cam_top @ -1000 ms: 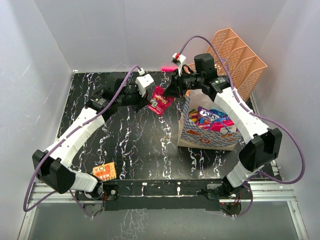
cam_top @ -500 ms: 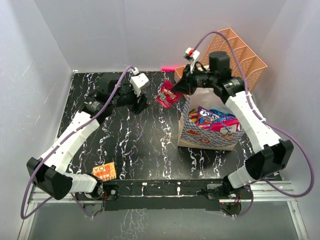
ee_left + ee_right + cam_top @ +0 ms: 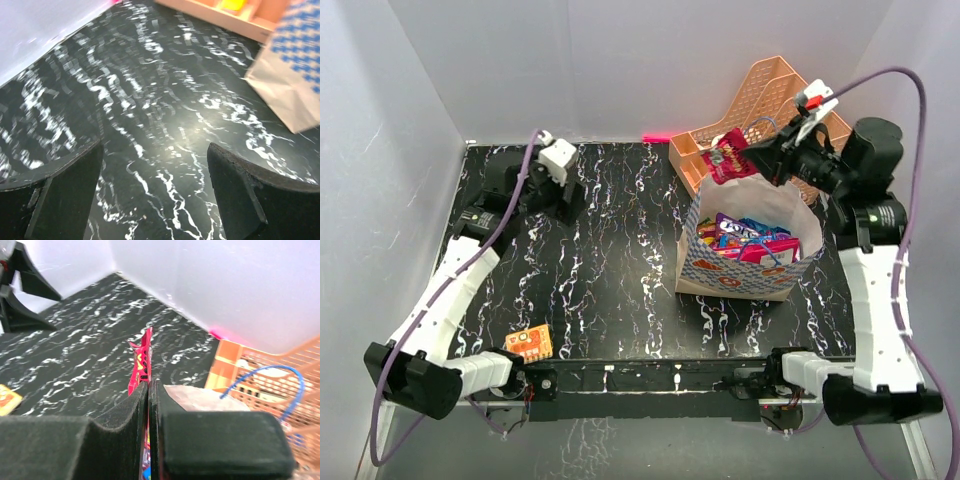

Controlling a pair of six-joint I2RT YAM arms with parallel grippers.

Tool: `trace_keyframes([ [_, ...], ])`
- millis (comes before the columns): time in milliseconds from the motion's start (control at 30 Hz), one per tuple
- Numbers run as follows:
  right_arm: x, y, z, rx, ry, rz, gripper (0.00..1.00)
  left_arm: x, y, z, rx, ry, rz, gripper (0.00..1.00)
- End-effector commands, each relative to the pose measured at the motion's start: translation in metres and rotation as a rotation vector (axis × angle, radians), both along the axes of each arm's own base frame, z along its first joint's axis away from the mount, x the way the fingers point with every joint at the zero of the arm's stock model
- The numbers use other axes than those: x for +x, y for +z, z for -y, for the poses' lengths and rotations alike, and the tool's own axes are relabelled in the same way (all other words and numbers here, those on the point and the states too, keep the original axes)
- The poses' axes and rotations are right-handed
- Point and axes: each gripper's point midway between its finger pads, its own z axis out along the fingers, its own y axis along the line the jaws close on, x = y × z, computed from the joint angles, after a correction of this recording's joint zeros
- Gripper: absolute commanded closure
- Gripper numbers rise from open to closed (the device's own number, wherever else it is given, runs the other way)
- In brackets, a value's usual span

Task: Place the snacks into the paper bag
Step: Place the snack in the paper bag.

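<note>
The paper bag (image 3: 695,262) stands open at the table's right, with several bright snacks (image 3: 745,238) inside. Its lower corner (image 3: 287,92) shows in the left wrist view. My right gripper (image 3: 752,158) hovers above the bag's far rim, shut on a red-pink snack packet (image 3: 725,161) that sticks out edge-on past its fingertips (image 3: 140,362). My left gripper (image 3: 570,200) is at the back left of the table, open, with only black marble between its fingers (image 3: 65,195). An orange snack (image 3: 529,344) lies near the front left edge.
A peach mesh file organizer (image 3: 775,105) leans against the back wall behind the bag, with a blue cord handle (image 3: 265,377) of the bag in front of it. White walls close in the black marbled table (image 3: 610,270) on three sides.
My left gripper let go of the red-pink packet, opened and drew back to the left. My right gripper kept hold of the packet and carried it right and up, over the bag.
</note>
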Motion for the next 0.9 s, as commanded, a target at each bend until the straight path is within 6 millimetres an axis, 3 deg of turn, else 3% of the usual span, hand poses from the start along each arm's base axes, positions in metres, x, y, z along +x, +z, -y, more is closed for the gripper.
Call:
trace_keyframes([
  [0, -0.005, 0.009, 0.044, -0.129, -0.258, 0.093, 0.92, 0.015, 0.018, -0.05, -0.065, 0.232, 0.042, 0.15],
  [167, -0.006, -0.026, 0.075, -0.239, -0.41, 0.015, 0.92, 0.012, 0.032, -0.073, -0.078, 0.3, 0.083, 0.11],
  [267, -0.009, -0.043, 0.076, -0.26, -0.405, -0.021, 0.92, 0.01, 0.034, -0.083, -0.073, 0.332, 0.098, 0.09],
  [367, -0.013, -0.059, 0.065, -0.258, -0.329, -0.051, 0.92, 0.01, 0.029, -0.089, -0.074, 0.343, 0.091, 0.08],
  [500, -0.01, -0.078, 0.054, -0.245, -0.26, -0.111, 0.92, 0.009, 0.021, -0.091, -0.083, 0.342, 0.075, 0.07],
  [667, 0.008, -0.106, 0.078, -0.313, -0.383, -0.199, 0.92, 0.005, 0.016, -0.084, -0.098, 0.305, 0.059, 0.07],
  [867, 0.009, -0.132, 0.092, -0.372, -0.437, -0.265, 0.91, 0.006, 0.012, -0.083, -0.094, 0.294, 0.052, 0.06],
])
